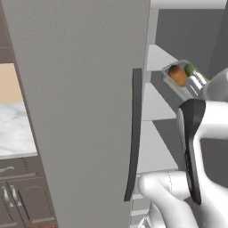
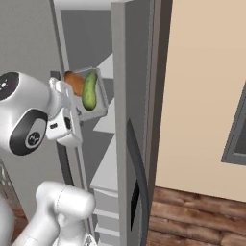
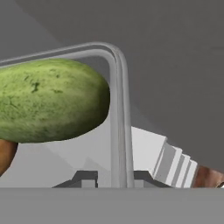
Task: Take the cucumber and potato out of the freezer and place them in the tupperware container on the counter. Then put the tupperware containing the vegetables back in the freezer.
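Observation:
My gripper (image 3: 120, 180) is shut on the rim of the grey tupperware container (image 3: 119, 109), one dark fingertip on each side of the wall. Inside it lie the green cucumber (image 3: 48, 105) and, at the lower left edge, a bit of the orange-brown potato (image 3: 5, 155). In the right base view the tupperware container (image 2: 98, 111) hangs tilted in the air before the open freezer's pale shelves (image 2: 108, 168), with the cucumber (image 2: 89, 90) beside the potato (image 2: 73, 82). The left base view has the container (image 1: 174, 87), potato (image 1: 177, 75) and cucumber (image 1: 190, 69) just beyond my gripper (image 1: 196, 84).
The freezer's big grey door (image 1: 80, 111) with its dark vertical handle (image 1: 133, 133) stands open on the left. The second door (image 2: 129, 134) stands edge-on at the right. The white marble counter (image 1: 15, 129) lies far left above brown cabinets (image 1: 22, 200). A beige wall (image 2: 206, 96) is on the right.

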